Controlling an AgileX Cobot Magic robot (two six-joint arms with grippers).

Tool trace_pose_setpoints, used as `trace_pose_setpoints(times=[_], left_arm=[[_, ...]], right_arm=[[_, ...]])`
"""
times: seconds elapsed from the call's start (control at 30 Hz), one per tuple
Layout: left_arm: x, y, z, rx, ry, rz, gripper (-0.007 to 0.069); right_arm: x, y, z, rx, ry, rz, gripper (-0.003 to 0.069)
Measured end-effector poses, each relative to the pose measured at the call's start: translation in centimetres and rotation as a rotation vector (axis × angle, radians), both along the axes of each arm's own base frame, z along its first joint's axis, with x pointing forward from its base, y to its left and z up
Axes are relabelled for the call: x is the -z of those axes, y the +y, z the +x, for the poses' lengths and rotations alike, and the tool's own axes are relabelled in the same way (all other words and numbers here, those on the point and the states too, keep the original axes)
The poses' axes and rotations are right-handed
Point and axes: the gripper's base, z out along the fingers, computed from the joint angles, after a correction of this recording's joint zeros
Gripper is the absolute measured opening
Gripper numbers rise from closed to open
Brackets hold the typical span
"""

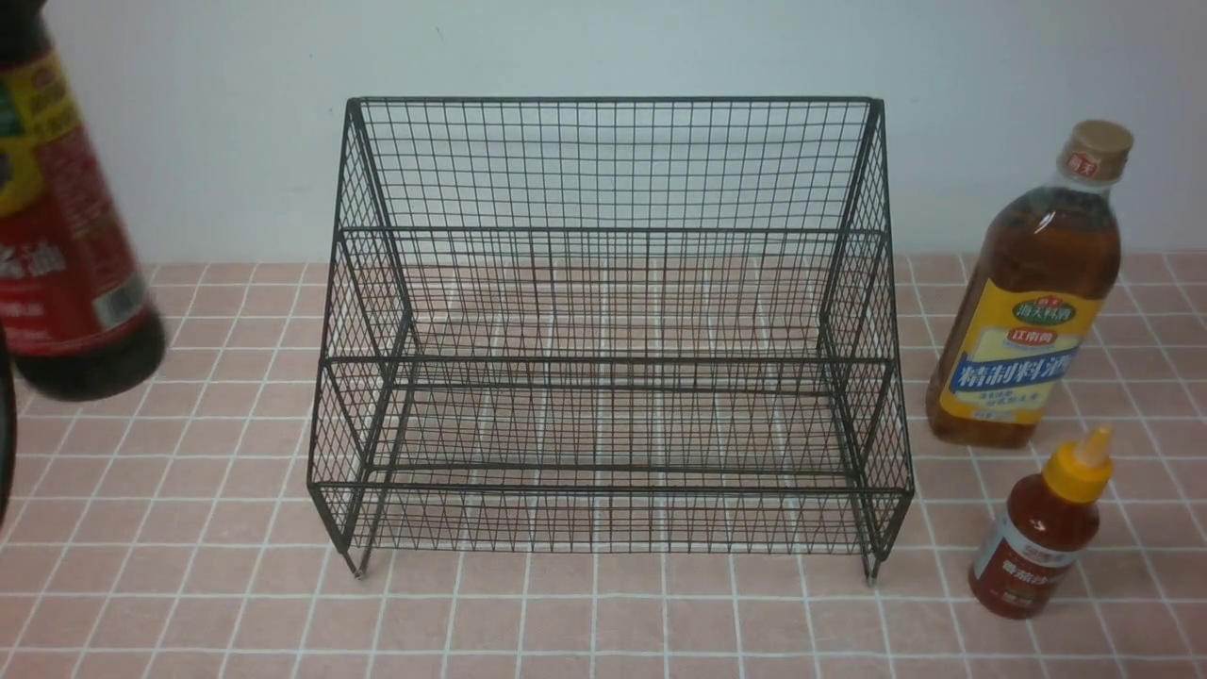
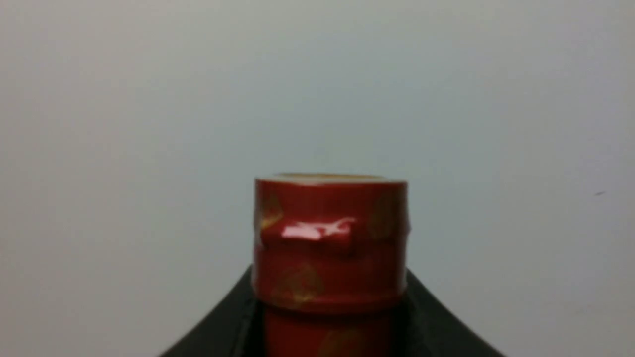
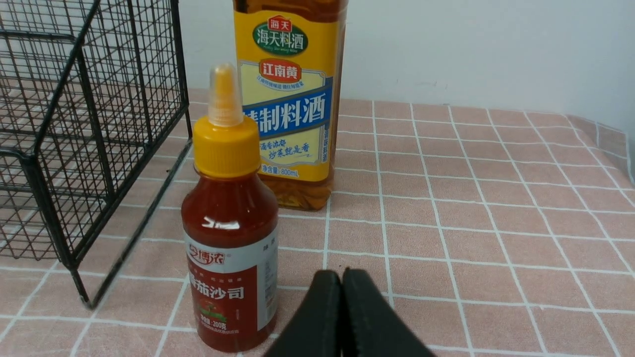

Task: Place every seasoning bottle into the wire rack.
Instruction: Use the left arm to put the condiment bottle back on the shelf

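Observation:
The dark soy bottle (image 1: 66, 255) hangs tilted in the air at the far left, clear of the tiled table and to the left of the wire rack (image 1: 613, 99). My left gripper (image 2: 330, 302) is shut on its neck, below the red-wrapped cap (image 2: 330, 238). The rack is black, has two tiers and holds nothing. To its right stand the tall amber bottle (image 1: 1028, 311) and, nearer, the small red sauce bottle (image 1: 1042, 538). My right gripper (image 3: 342, 277) is shut on nothing, low over the table just beside the red sauce bottle (image 3: 230, 248), with the amber bottle (image 3: 287, 99) behind it.
A pale wall runs close behind the rack. The pink tiled tablecloth (image 1: 603, 622) covers the table. The rack's side and foot (image 3: 74, 99) stand close beside the red sauce bottle.

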Motion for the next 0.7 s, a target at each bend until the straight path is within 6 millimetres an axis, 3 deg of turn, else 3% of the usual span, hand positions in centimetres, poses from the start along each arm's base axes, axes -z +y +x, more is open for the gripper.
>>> trace_pose_setpoints(times=[0.17,0.37,0.7], left_arm=[[-0.1,-3.2,0.7,0.143,0.018,0.004,0.0253],[2.4,-5.9,3.9,0.194,0.066,0.021,0.0253],[6.1,-7.3,8.0,0.179,0.127,0.044,0.0253]], right_arm=[[0.0,0.0,0.0,0.000,0.000,0.000,-0.0015],[0.0,0.0,0.0,0.000,0.000,0.000,-0.0015],[0.0,0.0,0.0,0.000,0.000,0.000,-0.0015]])
